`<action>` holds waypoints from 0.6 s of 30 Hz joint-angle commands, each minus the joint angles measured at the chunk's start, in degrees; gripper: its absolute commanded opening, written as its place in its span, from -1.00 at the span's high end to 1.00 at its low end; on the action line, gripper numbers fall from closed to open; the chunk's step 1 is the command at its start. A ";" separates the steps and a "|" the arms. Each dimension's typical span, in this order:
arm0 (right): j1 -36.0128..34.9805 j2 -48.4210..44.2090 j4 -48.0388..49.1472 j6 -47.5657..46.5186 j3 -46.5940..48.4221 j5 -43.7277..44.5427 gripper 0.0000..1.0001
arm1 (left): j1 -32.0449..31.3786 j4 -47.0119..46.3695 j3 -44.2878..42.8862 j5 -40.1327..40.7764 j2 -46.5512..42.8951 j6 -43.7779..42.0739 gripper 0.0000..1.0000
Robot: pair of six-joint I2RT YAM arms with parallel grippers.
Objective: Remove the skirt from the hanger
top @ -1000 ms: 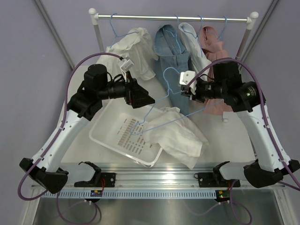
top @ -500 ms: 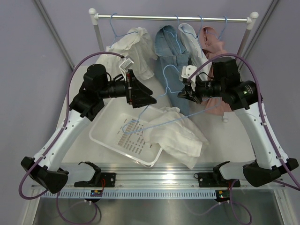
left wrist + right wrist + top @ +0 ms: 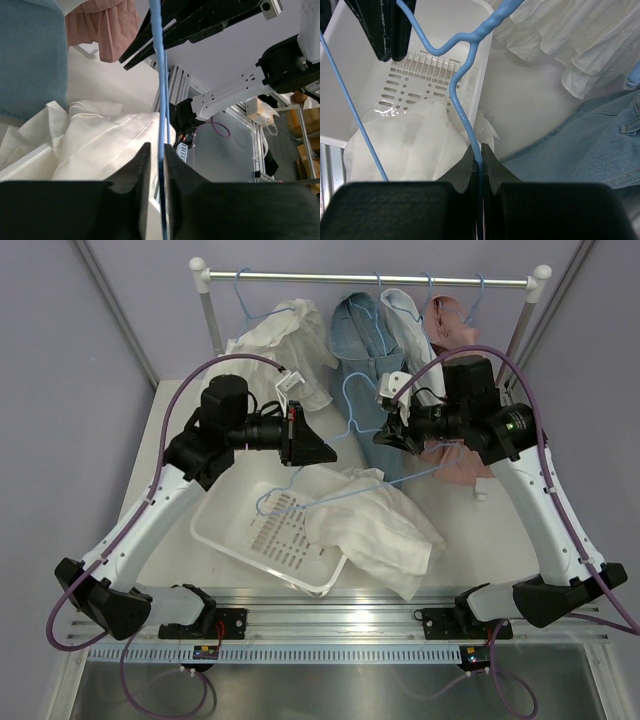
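**A:** Why does the left claw (image 3: 156, 150) sit out over the basket (image 3: 230, 515)?

**B:** Its fingers are pinched together on the blue hanger (image 3: 159, 75), on one stretch of the wire. I'd say it steadies that side in the air so the frame can't swing.

**A:** And the skirt (image 3: 380, 530)?

**B:** It lies crumpled below the hanger, part inside the basket's corner and part spilled onto the worktop (image 3: 480, 560). I can't tell whether any cloth is caught on the wire.

**A:** The right claw (image 3: 480, 155)?

**B:** Clamped on the wire under the twisted neck. With a grip on each side of the neck the frame hangs above the cloth, so lifting it should leave the skirt behind.

**A:** Any risk?

**B:** The hanger is close to the denim garment (image 3: 370, 350) on the rail (image 3: 370, 278) and could snag it.
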State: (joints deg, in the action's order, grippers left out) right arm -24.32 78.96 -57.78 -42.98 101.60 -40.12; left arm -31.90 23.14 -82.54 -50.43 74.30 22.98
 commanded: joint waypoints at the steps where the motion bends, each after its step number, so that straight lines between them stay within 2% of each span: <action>1: 0.58 0.14 3.02 1.06 2.11 -0.40 1.00 | -0.09 1.91 -4.20 0.34 0.14 -2.24 0.85; 2: 0.67 0.14 3.20 1.32 2.02 -0.31 0.99 | -0.18 2.44 -4.38 0.77 0.14 -2.59 1.00; 4: 0.85 -0.03 3.37 1.67 1.58 -0.40 0.92 | -0.09 3.49 -4.47 1.57 -0.21 -3.29 1.00; 8: 1.64 -0.91 3.37 2.20 1.05 -0.57 0.64 | 0.00 5.68 -4.56 1.92 -0.47 -3.73 1.00; 11: 2.69 -1.61 3.38 2.81 1.05 -1.36 0.22 | 0.08 6.92 -4.56 2.27 -1.00 -4.69 1.00; 12: 2.96 -1.70 3.37 3.16 1.32 -1.63 -0.05 | 0.00 8.58 -4.90 2.62 -1.18 -5.40 1.00; 13: 3.39 -1.88 3.29 3.60 1.67 -2.76 -0.17 | 0.17 9.98 -5.43 2.97 -1.35 -6.19 1.00; 16: 5.85 -2.40 3.20 6.15 3.95 -6.18 -0.37 | 1.04 18.24 -8.85 4.47 -2.23 -11.37 1.00; 18: 8.66 -2.67 2.76 6.85 6.31 -8.21 -0.39 | 2.01 21.42 -9.13 4.56 -5.20 -14.10 1.00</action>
State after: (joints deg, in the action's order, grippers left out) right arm -18.33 78.72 -56.45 -38.81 103.04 -43.48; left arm -31.22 38.48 -87.70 -46.92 74.08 14.48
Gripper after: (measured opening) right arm 0.691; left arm 0.024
